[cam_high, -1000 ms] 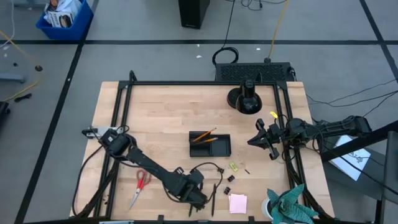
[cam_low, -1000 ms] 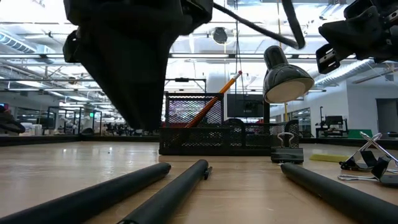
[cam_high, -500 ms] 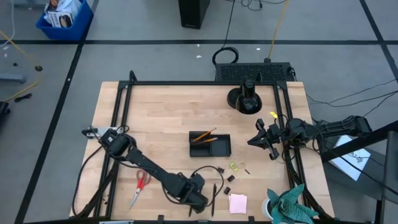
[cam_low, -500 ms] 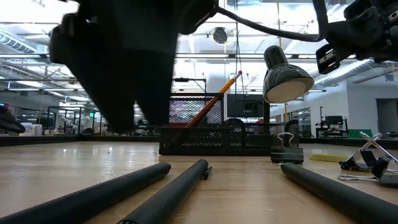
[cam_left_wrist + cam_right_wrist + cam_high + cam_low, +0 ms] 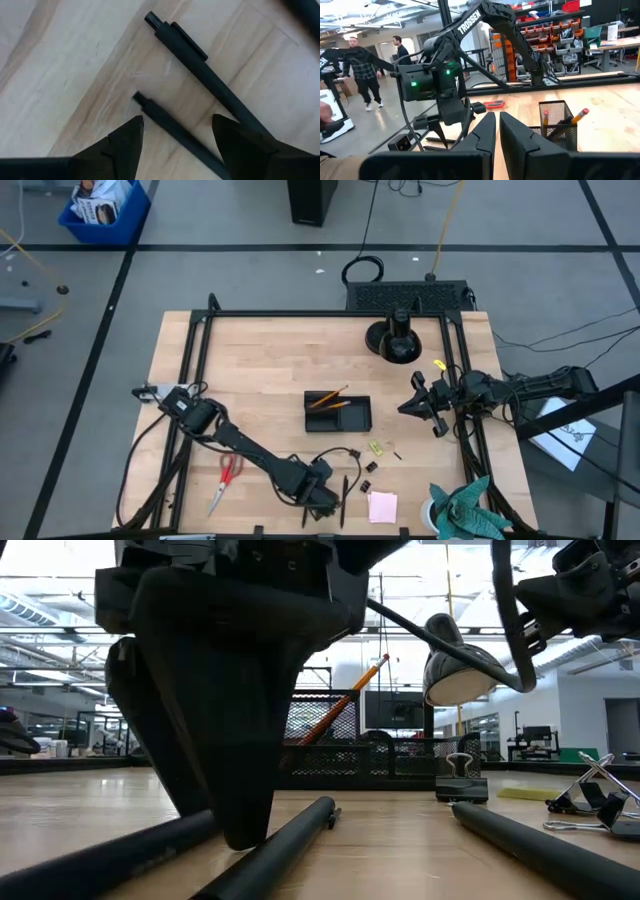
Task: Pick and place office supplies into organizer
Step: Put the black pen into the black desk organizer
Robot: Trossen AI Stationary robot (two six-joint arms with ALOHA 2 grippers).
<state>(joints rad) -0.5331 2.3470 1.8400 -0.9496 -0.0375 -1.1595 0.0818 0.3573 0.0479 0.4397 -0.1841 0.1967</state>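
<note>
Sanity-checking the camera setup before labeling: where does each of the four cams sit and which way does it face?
High: overhead, straight down on the table; both arms show, left gripper near the front edge, right gripper at the right side.
Low: at tabletop level, looking across at the organizer; left gripper fills the foreground.
Left wrist: looks down past its open fingers at two pens.
Right wrist: looks across the table past its shut fingers at the left arm.
Shared: low and right wrist both show the organizer.

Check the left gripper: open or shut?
Open. The left gripper shows both fingers spread, straddling a thin black pen on the table.
</note>
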